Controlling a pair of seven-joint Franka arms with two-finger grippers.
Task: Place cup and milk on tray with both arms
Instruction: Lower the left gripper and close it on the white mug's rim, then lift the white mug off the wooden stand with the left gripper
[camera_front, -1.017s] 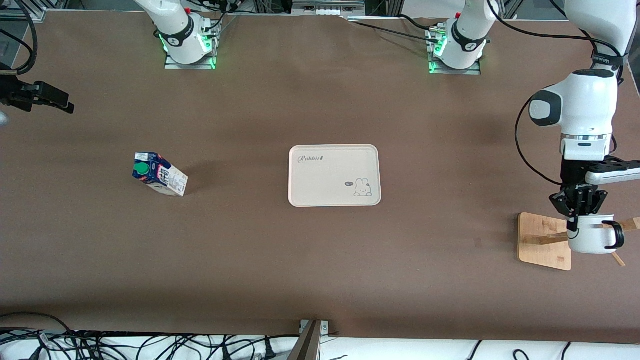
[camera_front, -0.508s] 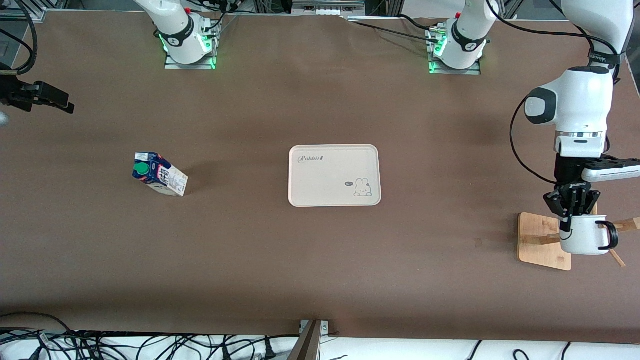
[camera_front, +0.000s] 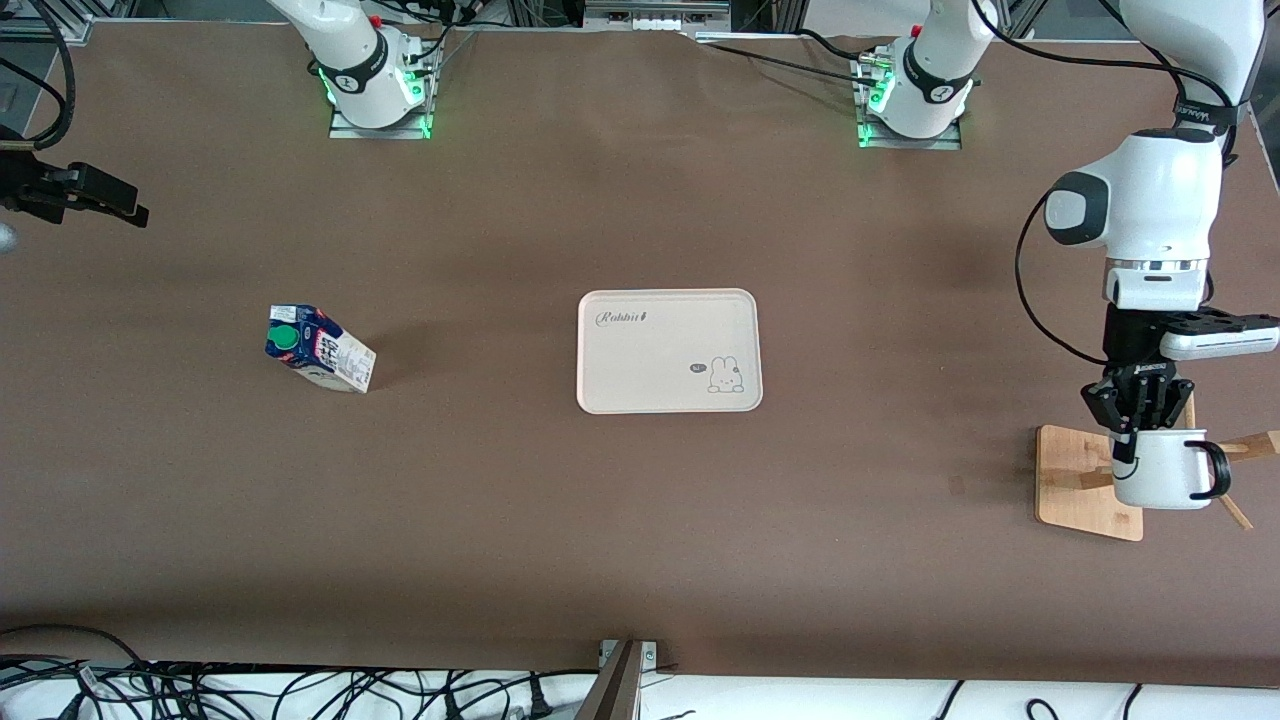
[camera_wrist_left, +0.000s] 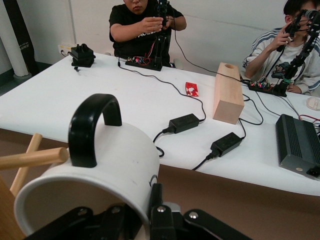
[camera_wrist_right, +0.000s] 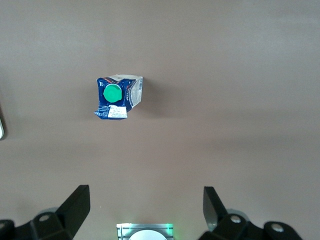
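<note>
Brown tabletop, tray (camera_front: 668, 350) mid-table as landmark. Left gripper (camera_front: 1138, 425) pinches cup (camera_front: 1160, 468) rim, cup up over wooden stand (camera_front: 1088, 482) toward left arm's end from tray. Next, I judge: carry to tray. Milk (camera_front: 318, 348) stands toward right arm's end; right gripper (camera_wrist_right: 145, 205) wide apart, empty, waits above it. Smiley hidden.

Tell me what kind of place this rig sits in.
Most likely a robotics lab. Two white robot arms bolted to a brown-covered table, cables bundled along its edge, and the left wrist view shows a white workbench with people handling electronics and power bricks.
</note>
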